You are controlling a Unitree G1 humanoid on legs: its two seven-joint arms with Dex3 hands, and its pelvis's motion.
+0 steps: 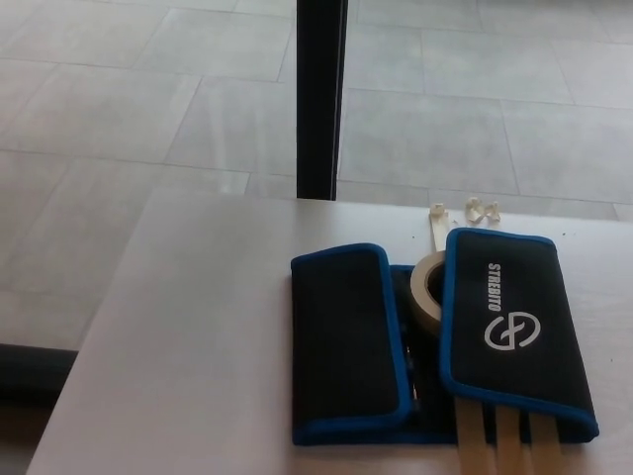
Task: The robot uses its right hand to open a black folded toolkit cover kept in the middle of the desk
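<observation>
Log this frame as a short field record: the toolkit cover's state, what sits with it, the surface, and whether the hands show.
toolkit cover: black with blue trim, both side flaps folded inward, on the desk
right flap: white logo and lettering on top
tape roll: beige, between the two flaps
strips: beige, sticking out under the right flap's near edge
desk: pale, bare at the left
small clips: white, near the far edge
hands: neither in view
</observation>
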